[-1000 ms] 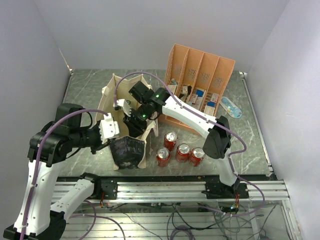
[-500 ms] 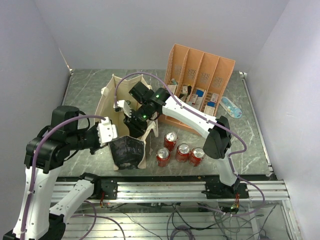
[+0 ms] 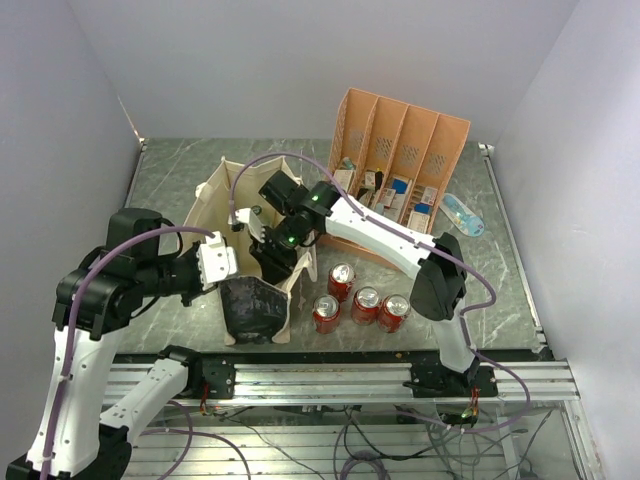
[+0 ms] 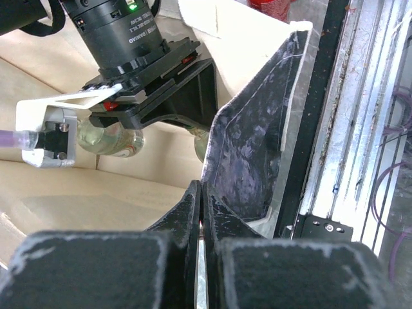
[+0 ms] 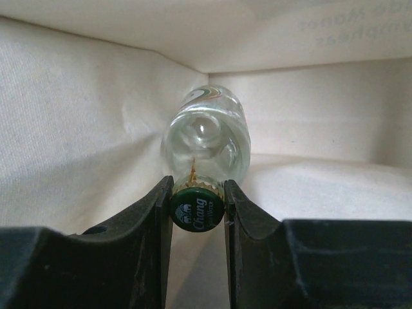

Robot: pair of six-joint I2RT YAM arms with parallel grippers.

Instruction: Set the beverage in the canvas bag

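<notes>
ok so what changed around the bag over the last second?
The left gripper closed on the canvas bag at its near-left rim and tugged it slightly left, widening the mouth. The right gripper shifted a little toward the near end inside the bag. Unchanged: its grip on the bottle by the cap, the red cans, the orange organizer.

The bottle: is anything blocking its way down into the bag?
Nothing visible. The bottle is already inside the bag, gripped at its cap end by the right gripper, with only bare cream fabric beyond it and another bottle lying nearby. The left gripper pinches the bag's dark end, holding the mouth open.
</notes>
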